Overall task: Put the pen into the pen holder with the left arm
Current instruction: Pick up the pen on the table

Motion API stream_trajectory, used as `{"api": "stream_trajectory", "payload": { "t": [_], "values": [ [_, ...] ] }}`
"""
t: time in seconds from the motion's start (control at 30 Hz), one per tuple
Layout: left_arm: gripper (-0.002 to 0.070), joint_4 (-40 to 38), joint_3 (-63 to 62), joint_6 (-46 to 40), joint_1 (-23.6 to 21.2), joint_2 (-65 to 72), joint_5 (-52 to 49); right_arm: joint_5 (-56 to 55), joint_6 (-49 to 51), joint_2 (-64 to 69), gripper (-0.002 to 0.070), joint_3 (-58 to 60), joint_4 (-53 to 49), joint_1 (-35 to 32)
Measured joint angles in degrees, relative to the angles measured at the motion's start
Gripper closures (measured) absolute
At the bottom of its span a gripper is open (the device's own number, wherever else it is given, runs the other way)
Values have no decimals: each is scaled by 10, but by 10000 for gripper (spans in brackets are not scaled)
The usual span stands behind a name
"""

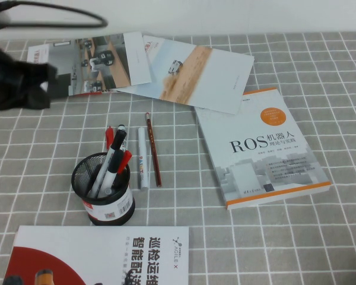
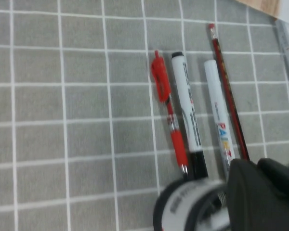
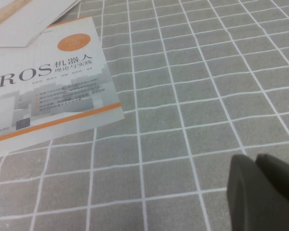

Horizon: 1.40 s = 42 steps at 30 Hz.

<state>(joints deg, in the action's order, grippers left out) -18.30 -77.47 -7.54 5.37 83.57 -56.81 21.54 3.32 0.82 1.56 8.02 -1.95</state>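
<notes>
Apparently lying behind the pen holder (image 1: 104, 199), the light, stiff, slick pen (image 2: 169, 115) wanted a mid-barrel pinch; my left gripper (image 1: 53, 86) hung back-left, fingers (image 2: 250, 192) together and empty, my right gripper (image 3: 260, 192) beside the book (image 3: 48, 96).

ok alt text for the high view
A mesh pen holder with pens in it stands on a grey checked tablecloth, a white marker and a pencil lying beside it, books around. The left end effector, shut, is at far left; the right end effector is out of frame.
</notes>
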Motion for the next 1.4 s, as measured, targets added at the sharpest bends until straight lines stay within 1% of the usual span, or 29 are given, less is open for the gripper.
{"api": "stream_trajectory", "payload": {
  "t": [0.1,0.2,0.33,0.43,0.6,0.8,0.87,0.9,1.03,1.07,1.1,1.2,1.4],
  "values": [
    [676,9,-56,0,6,60,-16,0,0,0,691,0,0,0],
    [676,52,-112,15,33,113,-32,0,0,0,691,0,0,0],
    [676,127,-196,42,80,186,-71,0,0,0,691,0,0,0],
    [676,150,-263,55,101,244,-108,0,0,0,691,0,0,0],
    [676,153,-333,67,106,314,-135,0,0,0,692,0,0,0],
    [671,148,-349,41,104,356,-138,0,0,0,691,0,0,0],
    [636,147,-349,29,104,367,-138,0,0,0,691,0,0,0],
    [604,146,-349,26,104,370,-139,0,0,0,691,0,0,0],
    [435,145,-349,35,104,377,-135,0,0,0,691,0,0,0],
    [399,145,-349,54,104,379,-135,0,0,0,691,0,0,0],
    [378,145,-349,66,104,381,-135,0,0,0,691,0,0,0],
    [342,148,-349,95,104,389,-136,0,0,0,691,0,0,0],
    [330,166,-350,127,109,404,-136,0,0,0,691,0,0,0]
  ]
}}
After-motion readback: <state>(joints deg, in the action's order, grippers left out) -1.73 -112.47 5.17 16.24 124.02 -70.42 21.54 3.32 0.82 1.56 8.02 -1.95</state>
